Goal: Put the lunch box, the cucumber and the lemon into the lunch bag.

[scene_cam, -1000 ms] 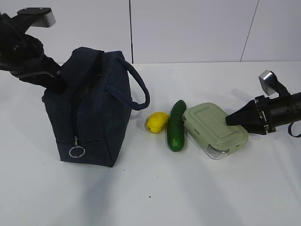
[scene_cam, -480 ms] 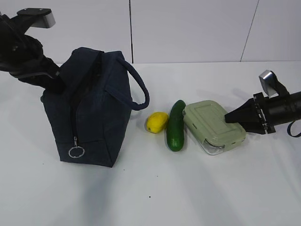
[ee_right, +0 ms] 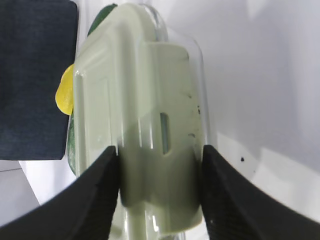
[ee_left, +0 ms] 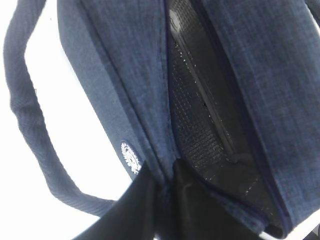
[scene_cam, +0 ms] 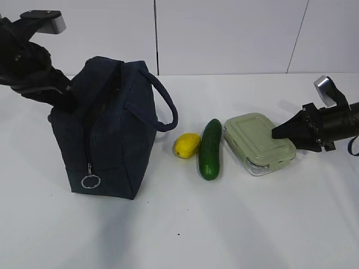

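Beside the cucumber [scene_cam: 210,149], jaws clamp the lunch box [scene_cam: 258,143].

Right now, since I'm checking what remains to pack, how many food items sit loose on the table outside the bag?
2: the lemon beside the lunch bag, and the cucumber between lemon and lunch box. The bag's interior is only partly visible.

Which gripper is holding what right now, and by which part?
The right gripper clamps the lunch box across its short end, over the lid's clip. The left gripper pinches the lunch bag by the fabric edge of its opening.
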{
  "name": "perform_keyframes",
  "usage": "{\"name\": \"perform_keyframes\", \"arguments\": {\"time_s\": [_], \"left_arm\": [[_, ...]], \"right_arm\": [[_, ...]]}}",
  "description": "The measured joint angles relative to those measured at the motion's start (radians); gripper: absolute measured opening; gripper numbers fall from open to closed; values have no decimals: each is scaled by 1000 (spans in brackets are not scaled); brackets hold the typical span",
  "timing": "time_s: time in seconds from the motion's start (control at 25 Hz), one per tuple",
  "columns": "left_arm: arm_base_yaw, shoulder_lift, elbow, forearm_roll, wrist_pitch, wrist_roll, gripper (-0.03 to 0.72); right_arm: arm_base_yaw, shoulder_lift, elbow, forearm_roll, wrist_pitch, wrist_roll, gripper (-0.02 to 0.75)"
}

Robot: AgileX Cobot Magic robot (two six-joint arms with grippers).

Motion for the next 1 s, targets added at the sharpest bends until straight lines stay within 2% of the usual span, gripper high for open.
{"name": "perform_keyframes", "arguments": {"time_s": [1.0], "left_arm": [[0,0,0,13,18,-8,15]], "right_arm": [[0,-30,2,104,-6,35,357]]}}
